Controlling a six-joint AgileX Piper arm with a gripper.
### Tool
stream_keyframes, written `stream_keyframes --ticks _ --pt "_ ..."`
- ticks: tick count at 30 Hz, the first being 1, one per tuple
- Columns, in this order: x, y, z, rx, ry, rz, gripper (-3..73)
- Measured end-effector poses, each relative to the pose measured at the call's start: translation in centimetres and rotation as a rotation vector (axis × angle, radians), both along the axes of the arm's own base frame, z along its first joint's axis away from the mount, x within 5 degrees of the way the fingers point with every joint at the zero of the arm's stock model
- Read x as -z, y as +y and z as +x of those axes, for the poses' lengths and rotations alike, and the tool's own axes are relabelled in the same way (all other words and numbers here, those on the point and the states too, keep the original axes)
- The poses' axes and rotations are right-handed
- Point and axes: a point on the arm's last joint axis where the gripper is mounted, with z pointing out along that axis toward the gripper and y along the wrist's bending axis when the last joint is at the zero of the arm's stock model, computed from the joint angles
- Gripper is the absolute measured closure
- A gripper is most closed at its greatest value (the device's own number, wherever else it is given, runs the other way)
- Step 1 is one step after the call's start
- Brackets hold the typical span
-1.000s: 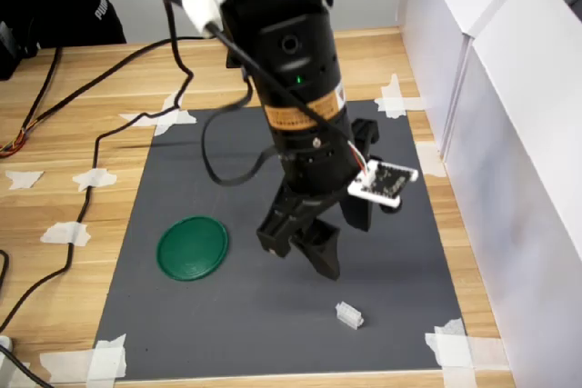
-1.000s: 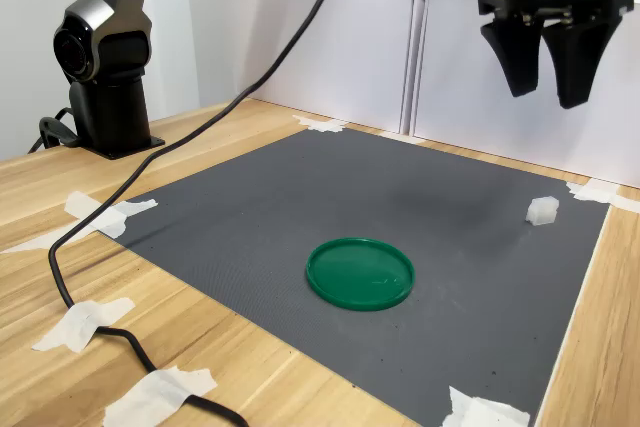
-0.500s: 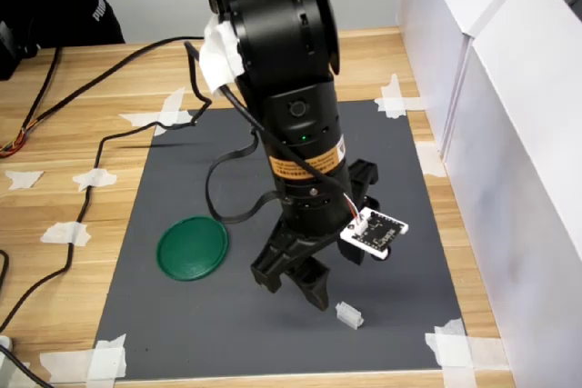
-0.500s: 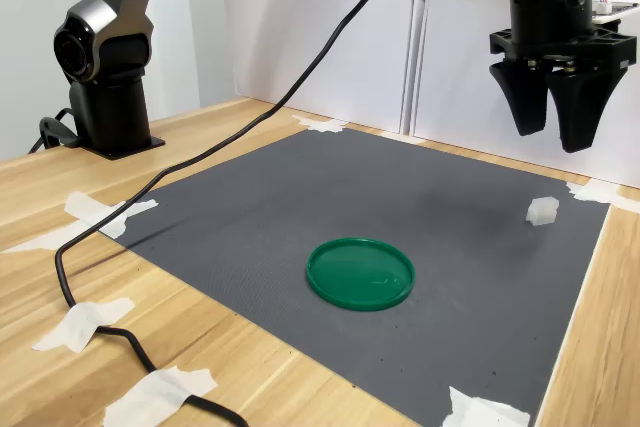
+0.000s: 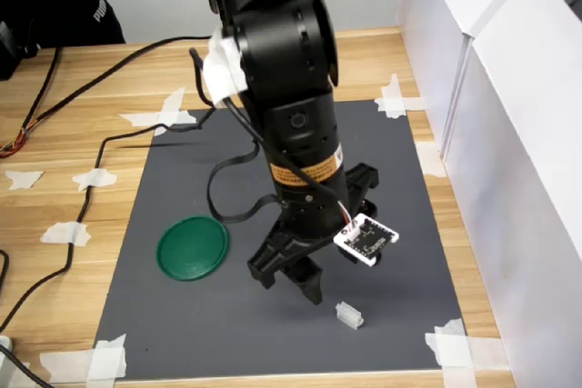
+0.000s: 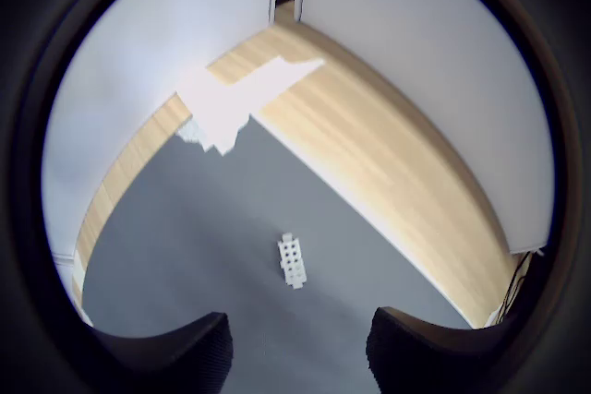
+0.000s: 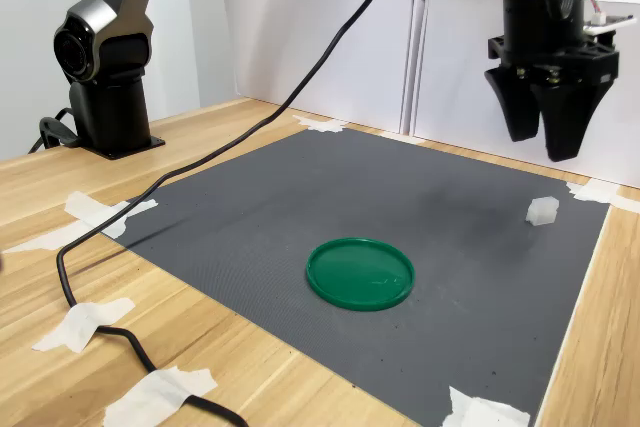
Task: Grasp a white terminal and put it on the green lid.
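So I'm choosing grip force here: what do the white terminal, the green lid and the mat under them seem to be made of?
The white terminal looks like hard, translucent moulded plastic: milky, with rows of small holes. The green lid seems to be smooth, glossy plastic, since its face shows soft reflections inside a raised rim. The dark grey mat appears matte and finely textured, perhaps rubber or foam; the pictures leave that open.

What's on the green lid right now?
Nothing: the lid is bare in both exterior views. The terminal lies apart on the mat, below the open gripper.

Bare mat point(image 7: 440, 197) surrounds the white terminal point(image 7: 542, 210); nothing crowds it.
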Motion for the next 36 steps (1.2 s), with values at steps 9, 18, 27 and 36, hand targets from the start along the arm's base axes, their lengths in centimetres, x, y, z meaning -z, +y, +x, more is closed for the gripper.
stream_keyframes --ticks 9,18,27,36 --pt "1.8 0.3 0.2 0.004 -0.048 0.042 7.4" --pt "4.2 1.9 0.7 -0.035 -0.059 0.049 7.4" --pt "5.3 1.8 1.1 -0.047 -0.064 0.015 9.7" --pt "5.6 1.8 1.3 -0.047 -0.074 0.013 31.8"
